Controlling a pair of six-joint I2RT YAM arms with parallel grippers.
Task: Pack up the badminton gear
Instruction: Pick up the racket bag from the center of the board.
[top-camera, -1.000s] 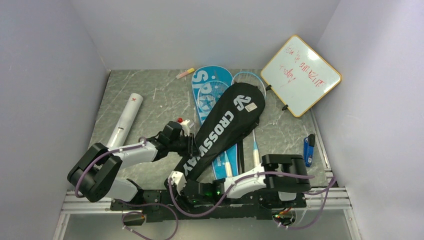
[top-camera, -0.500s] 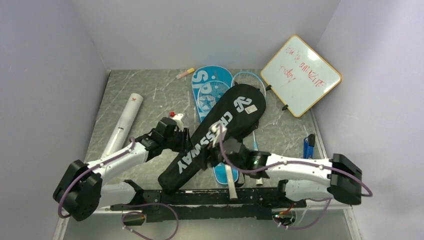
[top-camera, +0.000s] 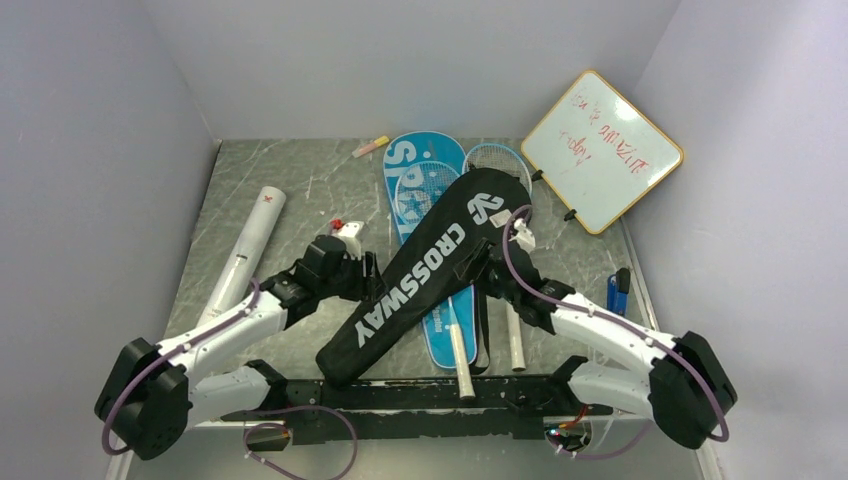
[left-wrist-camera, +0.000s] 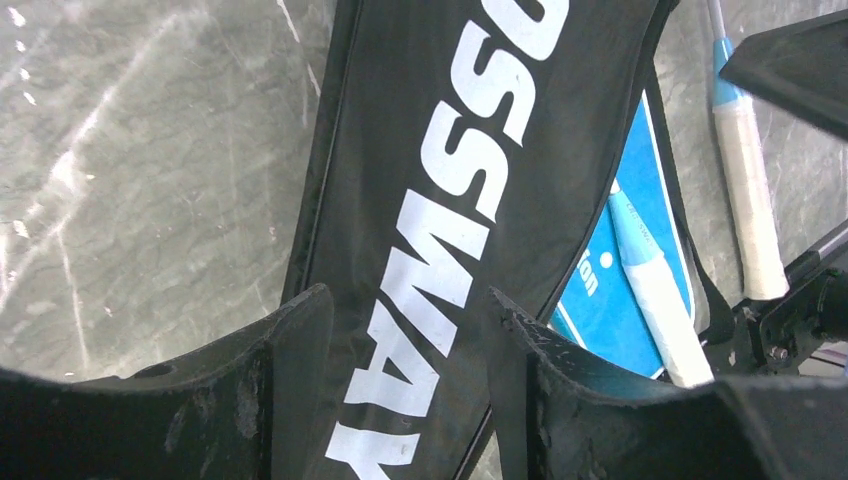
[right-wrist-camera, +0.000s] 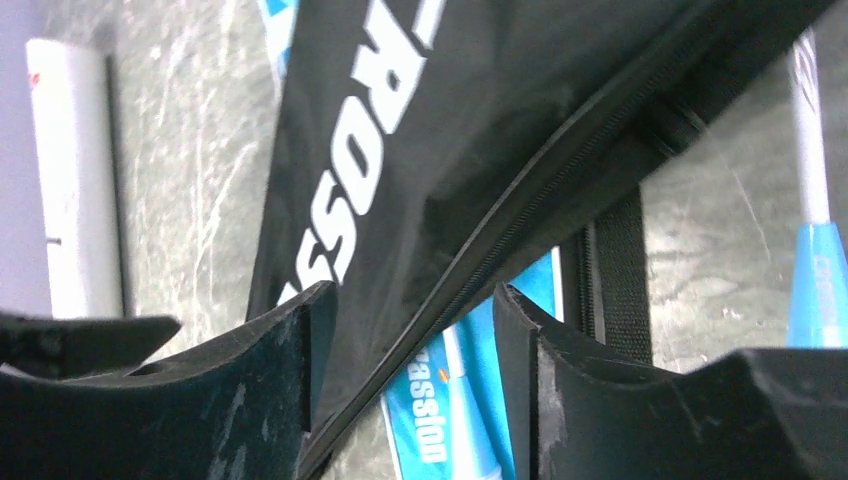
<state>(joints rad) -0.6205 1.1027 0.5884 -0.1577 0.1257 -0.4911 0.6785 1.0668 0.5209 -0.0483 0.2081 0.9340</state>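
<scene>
your left gripper (top-camera: 372, 278) is spread open, both fingers above the left edge of the black cover (top-camera: 432, 268), up from its narrow end, not pinching it afaict. right gripper (top-camera: 480, 268) is open too, w/ the cover's zipper edge running between its jaws. the black cover lies diagonal on the table (top-camera: 300, 190), on top of the blue cover (top-camera: 418, 165). the light-blue racket (top-camera: 495, 158) sits just right of both, head near the whiteboard (top-camera: 602, 150). the white tube (top-camera: 250, 245) is off to the left, well apart.
</scene>
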